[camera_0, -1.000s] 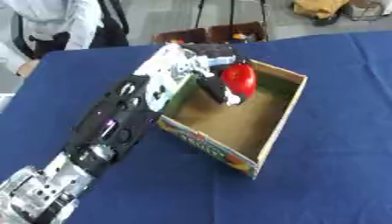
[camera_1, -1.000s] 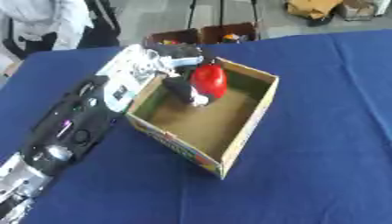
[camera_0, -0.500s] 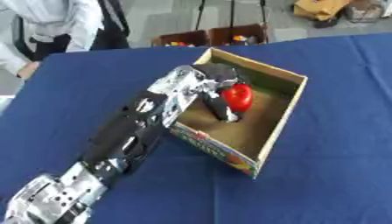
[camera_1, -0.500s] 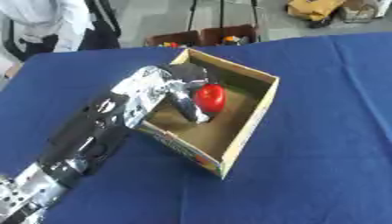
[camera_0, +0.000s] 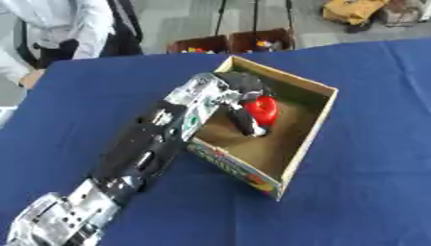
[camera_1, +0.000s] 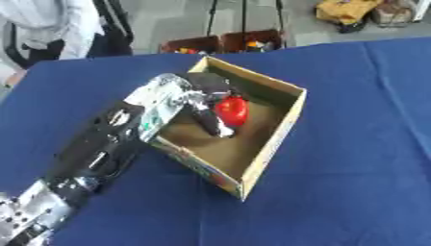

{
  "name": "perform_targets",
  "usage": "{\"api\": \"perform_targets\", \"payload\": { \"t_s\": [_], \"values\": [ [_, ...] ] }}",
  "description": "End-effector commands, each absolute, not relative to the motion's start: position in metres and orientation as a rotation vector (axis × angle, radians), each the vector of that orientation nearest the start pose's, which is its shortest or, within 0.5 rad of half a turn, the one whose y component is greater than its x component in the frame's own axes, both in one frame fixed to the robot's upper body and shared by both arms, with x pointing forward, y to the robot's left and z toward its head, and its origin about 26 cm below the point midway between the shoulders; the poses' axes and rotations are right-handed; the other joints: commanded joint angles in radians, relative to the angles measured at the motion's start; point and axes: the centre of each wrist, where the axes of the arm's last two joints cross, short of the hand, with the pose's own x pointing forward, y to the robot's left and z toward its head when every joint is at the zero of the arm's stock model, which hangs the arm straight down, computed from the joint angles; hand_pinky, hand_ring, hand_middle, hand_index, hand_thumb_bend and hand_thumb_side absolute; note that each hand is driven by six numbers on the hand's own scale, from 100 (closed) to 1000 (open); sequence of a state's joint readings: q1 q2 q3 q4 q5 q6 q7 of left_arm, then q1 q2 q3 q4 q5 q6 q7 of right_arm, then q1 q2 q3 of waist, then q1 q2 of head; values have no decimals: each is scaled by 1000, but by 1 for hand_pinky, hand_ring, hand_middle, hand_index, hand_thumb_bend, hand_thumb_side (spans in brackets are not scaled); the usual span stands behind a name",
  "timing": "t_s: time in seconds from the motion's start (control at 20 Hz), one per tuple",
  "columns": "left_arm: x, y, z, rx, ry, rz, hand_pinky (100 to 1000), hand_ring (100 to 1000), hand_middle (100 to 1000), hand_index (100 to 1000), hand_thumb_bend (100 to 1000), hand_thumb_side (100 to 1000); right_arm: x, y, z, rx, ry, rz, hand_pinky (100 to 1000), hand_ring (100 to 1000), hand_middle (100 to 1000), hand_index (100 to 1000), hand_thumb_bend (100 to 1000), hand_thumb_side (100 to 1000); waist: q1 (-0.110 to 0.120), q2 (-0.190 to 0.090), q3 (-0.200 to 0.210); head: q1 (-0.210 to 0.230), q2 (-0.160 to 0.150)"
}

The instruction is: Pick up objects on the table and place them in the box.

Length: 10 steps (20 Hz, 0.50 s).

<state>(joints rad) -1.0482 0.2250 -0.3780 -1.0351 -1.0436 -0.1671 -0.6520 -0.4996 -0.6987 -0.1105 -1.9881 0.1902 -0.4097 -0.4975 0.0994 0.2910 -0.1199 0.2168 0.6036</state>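
Observation:
A cardboard box with a printed front wall sits on the blue table. Inside it lies a round red object on the brown floor. My left hand reaches over the box's left wall, its dark fingers extended down beside the red object and touching its left side; the fingers look mostly straight, no longer wrapped around it. The left arm runs from the lower left corner up to the box. My right hand shows in neither view.
Two small crates with colourful items stand beyond the table's far edge, and a yellow bag lies on the floor behind. A person sits at the far left corner. Blue tablecloth spreads right of the box.
The left hand has lowered the red object down onto the box floor, and its fingers have straightened off it. The box has shifted slightly.

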Motion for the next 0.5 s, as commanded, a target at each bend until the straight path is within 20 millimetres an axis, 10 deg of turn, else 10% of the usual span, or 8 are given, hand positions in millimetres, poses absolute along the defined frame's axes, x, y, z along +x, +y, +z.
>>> {"api": "perform_targets", "payload": {
  "t_s": [0.05, 0.2, 0.5],
  "values": [
    [461, 114, 220, 804, -1279, -2036, 873, 1000, 929, 1000, 455, 626, 292, -315, 319, 780, 3017, -274, 754, 749, 737, 807, 100, 1000, 5, -5, 2, -3, -11],
    [457, 114, 229, 804, -1307, -2044, 1000, 1000, 960, 1000, 492, 654, 292, -315, 318, 785, 3019, -278, 754, 749, 737, 807, 100, 1000, 5, -6, 6, -7, -7],
    [426, 122, 299, 868, -1791, -1793, 870, 952, 909, 1000, 447, 837, 292, -316, 317, 794, 3020, -281, 754, 749, 737, 807, 100, 1000, 4, -10, 17, -18, 9]
  ]
}}
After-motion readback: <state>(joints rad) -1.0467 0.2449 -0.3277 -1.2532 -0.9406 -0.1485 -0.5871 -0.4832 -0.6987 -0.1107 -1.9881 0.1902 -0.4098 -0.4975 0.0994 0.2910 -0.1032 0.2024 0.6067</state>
